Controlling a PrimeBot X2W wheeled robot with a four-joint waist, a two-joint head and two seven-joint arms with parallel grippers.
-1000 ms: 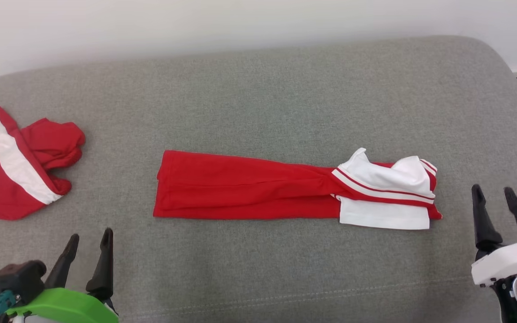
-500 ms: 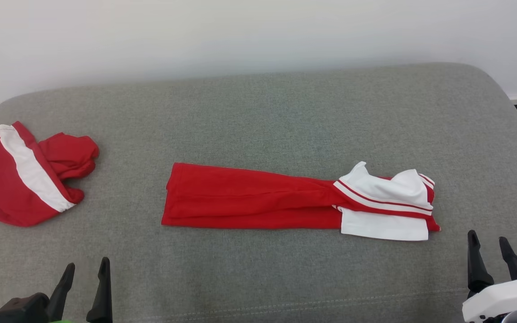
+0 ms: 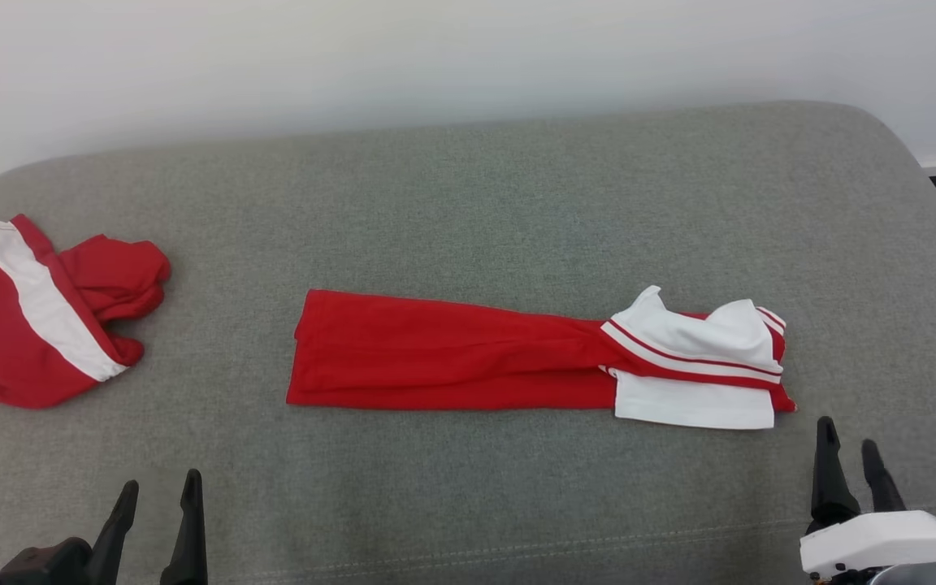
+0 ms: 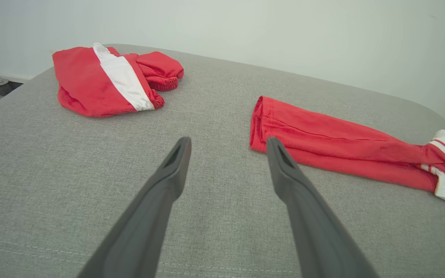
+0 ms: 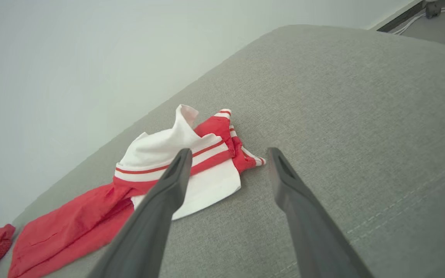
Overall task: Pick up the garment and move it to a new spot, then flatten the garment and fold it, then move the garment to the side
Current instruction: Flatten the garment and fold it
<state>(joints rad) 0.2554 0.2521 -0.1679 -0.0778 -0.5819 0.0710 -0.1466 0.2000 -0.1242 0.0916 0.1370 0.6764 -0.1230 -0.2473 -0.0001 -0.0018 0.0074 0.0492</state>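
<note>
**Folded garment in the middle, both hands empty**

The red garment lies in the middle of the grey upholstered seat. It is folded into a long narrow band that runs from left to right. Its white striped part is bunched at the right end and stands up a little, so I think the fold is not yet finished or needs tidying there. A second red-and-white garment lies crumpled at the left edge of the seat, well apart from the band.

My left fingers are spread wide and hold nothing. They hang over bare seat, near the front left corner of the band. My right fingers are also spread wide and empty, just in front of the white end, without touching it.
</note>
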